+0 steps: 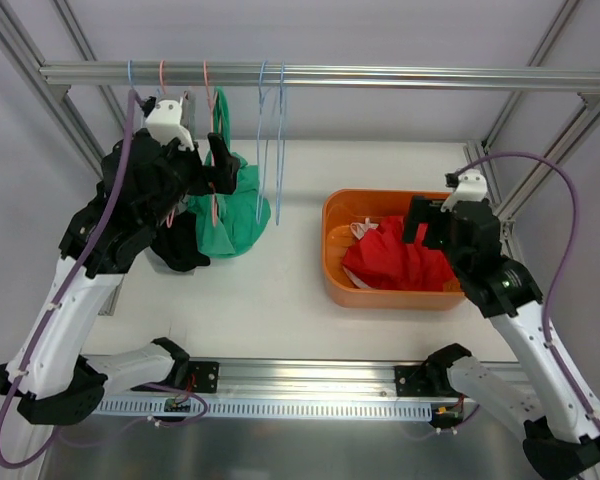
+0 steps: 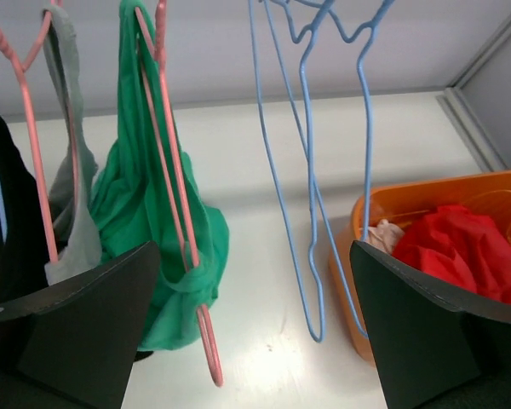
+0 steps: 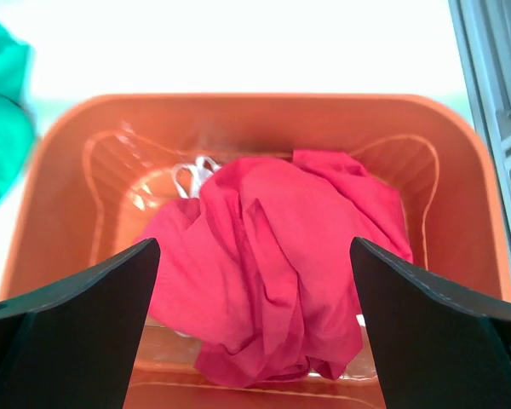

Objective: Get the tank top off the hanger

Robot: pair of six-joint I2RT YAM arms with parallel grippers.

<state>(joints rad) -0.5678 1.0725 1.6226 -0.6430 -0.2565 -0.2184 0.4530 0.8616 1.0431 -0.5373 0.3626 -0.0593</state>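
A green tank top (image 1: 232,210) hangs on a pink hanger (image 2: 175,213) from the rail at the upper left; in the left wrist view the green tank top (image 2: 136,204) bunches around the hanger's lower part. My left gripper (image 1: 220,165) is open and empty, close in front of the green top. My right gripper (image 1: 425,222) is open and empty above a red garment (image 3: 272,264) lying in the orange basket (image 3: 60,187).
Two empty blue hangers (image 2: 311,170) hang right of the green top. A grey garment (image 2: 72,204) on a pink hanger and a black garment (image 1: 180,245) hang to the left. The orange basket (image 1: 332,262) stands at centre right. The metal rail (image 1: 380,75) crosses overhead.
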